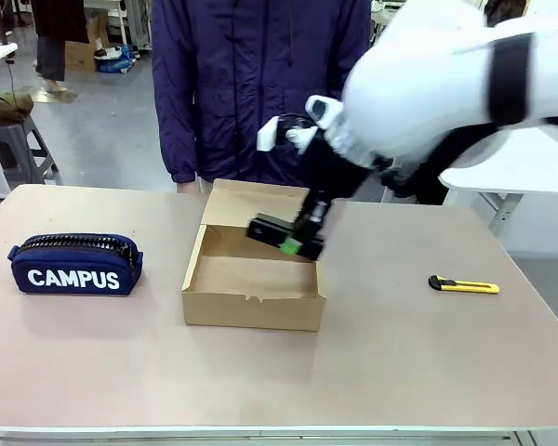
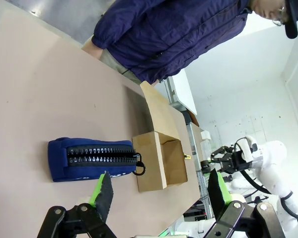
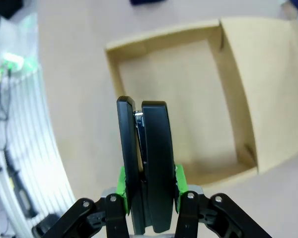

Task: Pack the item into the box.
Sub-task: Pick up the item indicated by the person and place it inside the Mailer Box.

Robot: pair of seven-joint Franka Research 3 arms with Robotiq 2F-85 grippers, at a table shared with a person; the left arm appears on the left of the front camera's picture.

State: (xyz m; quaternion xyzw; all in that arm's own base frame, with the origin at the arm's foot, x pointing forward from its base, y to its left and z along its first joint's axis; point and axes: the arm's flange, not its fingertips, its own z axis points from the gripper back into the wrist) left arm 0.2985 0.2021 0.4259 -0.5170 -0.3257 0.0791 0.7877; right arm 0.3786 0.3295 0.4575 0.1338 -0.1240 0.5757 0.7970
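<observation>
Front view — stapler over box.

White arm, black grippers.
The right arm is glossy white, black-banded; left gripper and right gripper have black linkages, green pads.

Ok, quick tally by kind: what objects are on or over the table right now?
Stapler: 1
Box: 1
Pencil case: 1
Utility knife: 1
Total: 4
</observation>
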